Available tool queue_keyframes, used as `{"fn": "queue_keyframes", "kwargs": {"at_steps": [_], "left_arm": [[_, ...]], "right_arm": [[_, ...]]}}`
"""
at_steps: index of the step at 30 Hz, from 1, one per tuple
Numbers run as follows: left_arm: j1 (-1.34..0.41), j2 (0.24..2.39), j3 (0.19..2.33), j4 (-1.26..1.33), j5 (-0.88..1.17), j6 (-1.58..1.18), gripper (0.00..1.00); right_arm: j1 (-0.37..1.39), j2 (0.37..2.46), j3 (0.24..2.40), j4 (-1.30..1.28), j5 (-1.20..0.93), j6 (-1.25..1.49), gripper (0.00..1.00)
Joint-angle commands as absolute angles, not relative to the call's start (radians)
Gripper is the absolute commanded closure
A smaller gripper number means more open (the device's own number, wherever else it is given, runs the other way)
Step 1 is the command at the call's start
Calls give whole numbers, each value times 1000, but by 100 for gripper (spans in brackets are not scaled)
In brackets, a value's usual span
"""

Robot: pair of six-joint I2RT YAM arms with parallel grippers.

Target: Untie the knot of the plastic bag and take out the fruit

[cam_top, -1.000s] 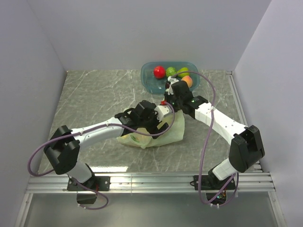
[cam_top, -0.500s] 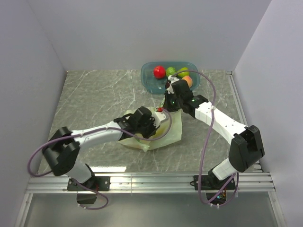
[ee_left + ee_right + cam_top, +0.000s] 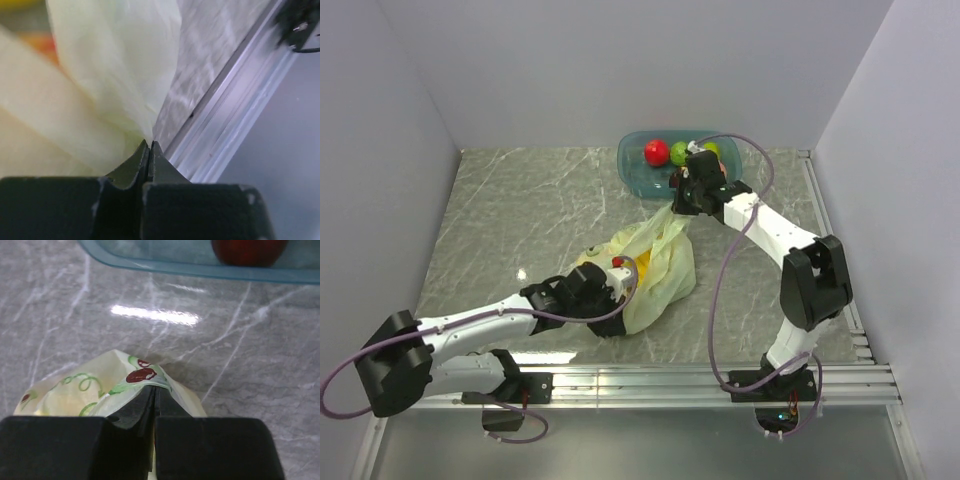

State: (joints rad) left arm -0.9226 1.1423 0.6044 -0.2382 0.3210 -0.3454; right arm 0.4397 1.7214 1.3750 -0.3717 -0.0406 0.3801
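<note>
The pale yellow-green plastic bag [image 3: 658,258] is pulled taut between my two grippers on the marble table. My left gripper [image 3: 623,288] is shut on its near edge, and in the left wrist view the plastic bag [image 3: 115,75] runs into the left gripper [image 3: 149,146]. My right gripper [image 3: 673,207] is shut on the far top corner; in the right wrist view the plastic bag [image 3: 100,390], printed with cherries, drapes over the right gripper [image 3: 154,391]. Fruit shows yellow and orange through a gap between the folds of the plastic. I cannot make out the knot.
A teal bowl [image 3: 632,168] stands at the back, just beyond the right gripper, with a red apple [image 3: 656,152] and green fruit [image 3: 681,152] inside. The teal bowl [image 3: 150,262] rim fills the top of the right wrist view. An aluminium rail [image 3: 640,380] borders the near table edge.
My left gripper shut on the bag and drew back toward the near left. The right gripper moved toward the bowl with its corner, stretching the bag out between them.
</note>
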Motion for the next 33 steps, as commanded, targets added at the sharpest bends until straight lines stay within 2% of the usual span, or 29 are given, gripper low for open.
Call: {"fn": "queue_keyframes", "kwargs": {"at_steps": [1,4,5,6,7,8,10,12,15,19,23,29,32,33], "left_arm": [[-930,1184,554,-252,341,-544,99],[-930,1227,538,-245,316,-583,93],[-930,1221,545,-245,308,-587,88],[-930,1191,555,-252,276,-586,68],[-930,1166,566,-253,258,-584,58],[-930,1142,590,-256,238,-583,41],[-930,1082,639,-265,204,-581,26],[-931,1045,684,-291,170,-589,17],[-930,1011,785,-333,98,-633,15],[-930,992,867,-408,-53,-693,18],[-928,1026,832,-430,-251,-771,22],[-907,1117,716,-446,-357,-868,25],[-874,1135,675,-457,-364,-900,26],[-868,1121,663,-445,-362,-911,29]], "right_arm": [[426,1764,1399,-333,21,428,100],[436,1743,1348,-310,3,443,100],[442,1730,1339,-311,3,440,100],[452,1714,1338,-324,-17,422,91],[475,1682,1339,-333,-12,410,84],[491,1665,1344,-360,-3,397,68],[532,1617,1341,-382,29,396,51],[567,1585,1325,-412,92,403,36],[653,1533,1309,-462,178,434,30],[742,1502,1278,-505,287,498,32],[759,1491,1162,-496,328,569,34],[727,1418,883,-408,330,643,40],[687,1372,735,-316,258,676,40],[680,1362,704,-269,224,684,40]]}}
